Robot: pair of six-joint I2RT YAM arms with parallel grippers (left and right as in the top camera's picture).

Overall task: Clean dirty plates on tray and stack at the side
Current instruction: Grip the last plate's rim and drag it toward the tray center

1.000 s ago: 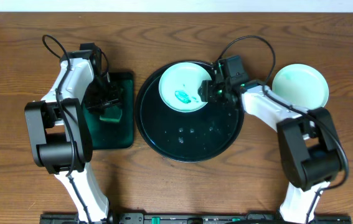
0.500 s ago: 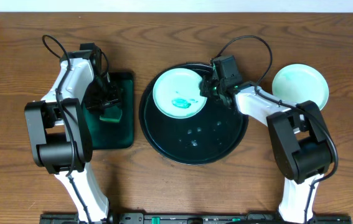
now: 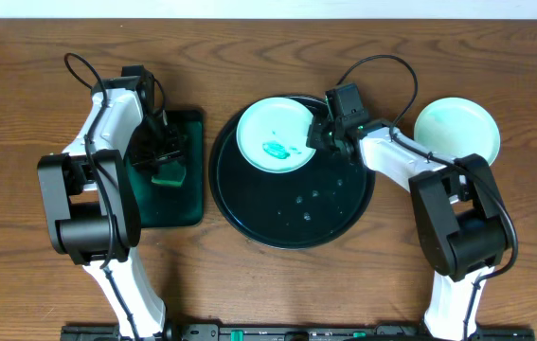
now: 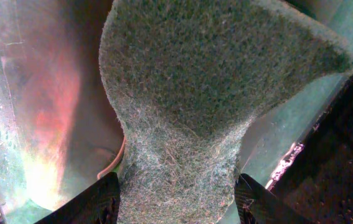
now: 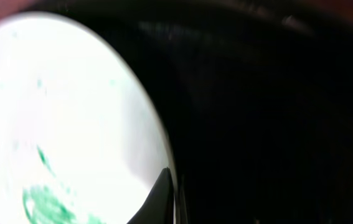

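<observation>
A white plate (image 3: 275, 135) with a teal-green smear lies on the far left part of the round black tray (image 3: 292, 213). My right gripper (image 3: 318, 138) is shut on that plate's right rim. In the right wrist view the rim of the plate (image 5: 58, 118) sits pinched in the gripper (image 5: 171, 182), with the tray (image 5: 276, 124) dark beside it. A clean pale-aqua plate (image 3: 456, 131) rests on the table to the right of the tray. My left gripper (image 3: 166, 157) holds a green sponge (image 4: 182, 93), squeezing it to a waist between the fingers (image 4: 95, 202).
The sponge (image 3: 169, 173) hangs over a dark green rectangular tray (image 3: 187, 204), wet inside, just left of the black tray. Water drops dot the black tray's middle. Both arm bases stand at the near table edge.
My right gripper has closed on the smeared plate's rim. The plate slid a little left and the black tray a little right, then partly back. The left arm has not moved.
</observation>
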